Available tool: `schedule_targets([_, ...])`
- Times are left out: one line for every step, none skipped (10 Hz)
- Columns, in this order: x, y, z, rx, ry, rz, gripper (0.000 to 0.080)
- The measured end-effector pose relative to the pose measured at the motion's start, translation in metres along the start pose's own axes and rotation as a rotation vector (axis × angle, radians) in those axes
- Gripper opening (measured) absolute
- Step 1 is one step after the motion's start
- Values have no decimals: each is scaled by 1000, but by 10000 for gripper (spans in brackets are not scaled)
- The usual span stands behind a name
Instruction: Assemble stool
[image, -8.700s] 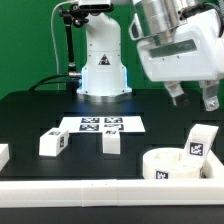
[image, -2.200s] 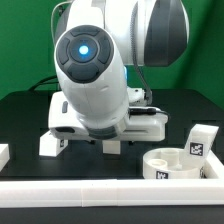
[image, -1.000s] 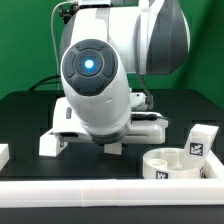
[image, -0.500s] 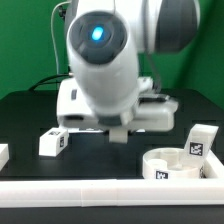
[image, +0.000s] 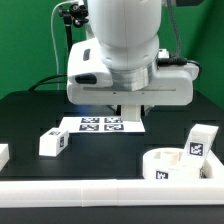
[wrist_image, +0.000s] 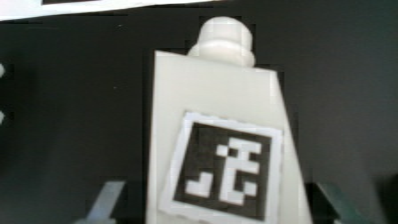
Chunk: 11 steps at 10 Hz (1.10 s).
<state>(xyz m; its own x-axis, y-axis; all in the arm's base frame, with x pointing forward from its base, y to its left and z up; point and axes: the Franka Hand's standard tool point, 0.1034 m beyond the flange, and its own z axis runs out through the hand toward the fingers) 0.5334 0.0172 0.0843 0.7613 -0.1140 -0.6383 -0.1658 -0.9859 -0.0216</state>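
My gripper (image: 131, 112) is shut on a short white stool leg (image: 131, 108) and holds it above the marker board (image: 88, 124). In the wrist view the leg (wrist_image: 222, 110) fills the picture between the two fingers (wrist_image: 111, 202), its square tag facing the camera and its round peg pointing away from the gripper (wrist_image: 221, 208). The round white seat (image: 172, 166) lies at the exterior view's front right with a tagged leg (image: 200, 141) standing at its right side. Another leg (image: 53, 143) lies at the front left.
A white block (image: 3, 154) shows at the exterior view's left edge. A long white rail (image: 100, 196) runs along the front. The robot base stands behind the marker board.
The arm has risen and the leg that lay in front of the marker board has left the table in the gripper. The other parts have not moved.
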Motion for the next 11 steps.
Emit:
schedule_targets([6,-1,-3,2,38,-1,325])
schedule_targets([12,-3,-8,5,110,-4,325])
schedule_targets([9,-7,-18,8,153,-9,325])
schedule_targets([11,-11,-32,12,230,-17,325])
schedule_targets([9,-15,-44,14,274,-24,325])
schedule_targets([11,-20,-54,17,361,-31,325])
schedule_targets([13,-20,-52,20,414,-31,325])
schedule_targets([19,-21,-56,24,509,-32,325])
schedule_targets([19,-23,-60,27,586,-37,325])
schedule_targets([17,-26,-67,29,645,-46,325])
schedule_targets([21,-24,-71,28,690,-54,325])
